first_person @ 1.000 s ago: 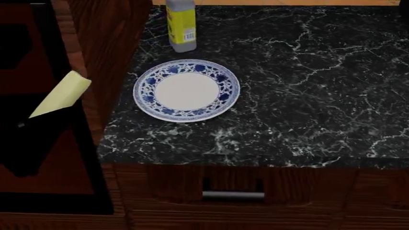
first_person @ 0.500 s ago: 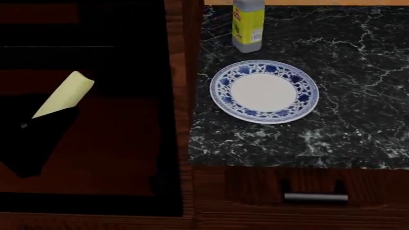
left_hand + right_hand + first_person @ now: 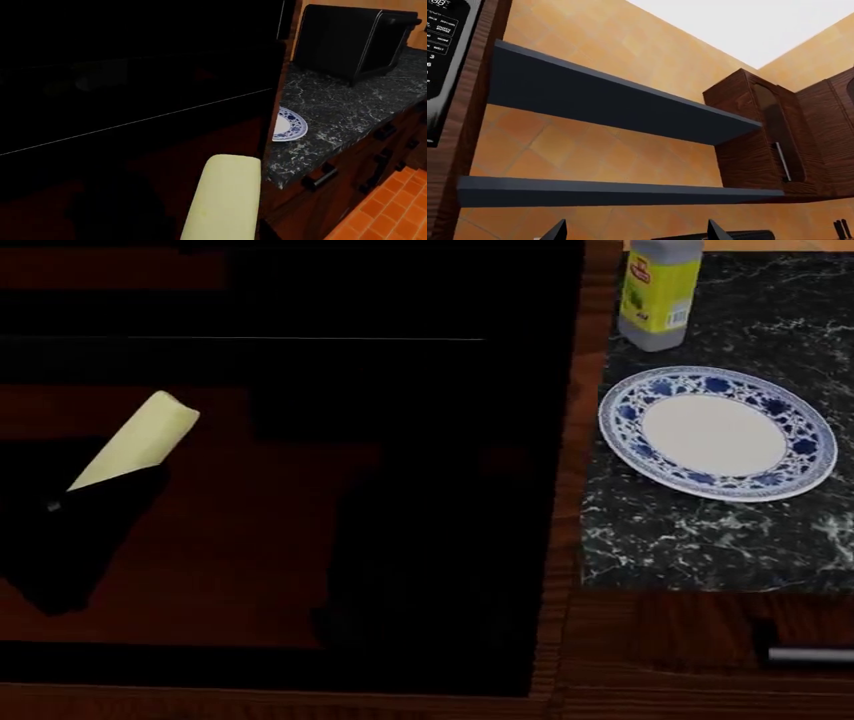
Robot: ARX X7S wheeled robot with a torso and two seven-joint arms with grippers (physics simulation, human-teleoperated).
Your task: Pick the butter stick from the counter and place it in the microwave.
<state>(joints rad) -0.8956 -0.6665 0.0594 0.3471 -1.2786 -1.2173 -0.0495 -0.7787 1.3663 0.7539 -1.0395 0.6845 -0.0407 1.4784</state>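
Observation:
The butter stick [image 3: 138, 445] is a pale yellow-green block that sticks up at a slant out of my left gripper [image 3: 114, 476], which is shut on its lower end. It is held in front of the oven [image 3: 334, 390], a large dark glossy box set in a wood frame. The left wrist view shows the butter stick [image 3: 227, 200] against that dark front [image 3: 133, 100]. The microwave's keypad [image 3: 442, 55] shows at the edge of the right wrist view. My right gripper [image 3: 635, 231] is open, raised toward the wall, with nothing between its fingers. The black marble counter [image 3: 707, 540] lies to the right.
A blue-and-white plate [image 3: 718, 432] and a grey bottle with a yellow label [image 3: 659, 292] stand on the counter. A black box-shaped appliance [image 3: 350, 42] sits farther along it. Dark wall shelves [image 3: 607, 107] and a wood cabinet [image 3: 767, 135] hang above.
The head view has swung left: the plate, bottle and counter have slid to the right and the dark oven now fills most of the view. The butter stays in my left gripper.

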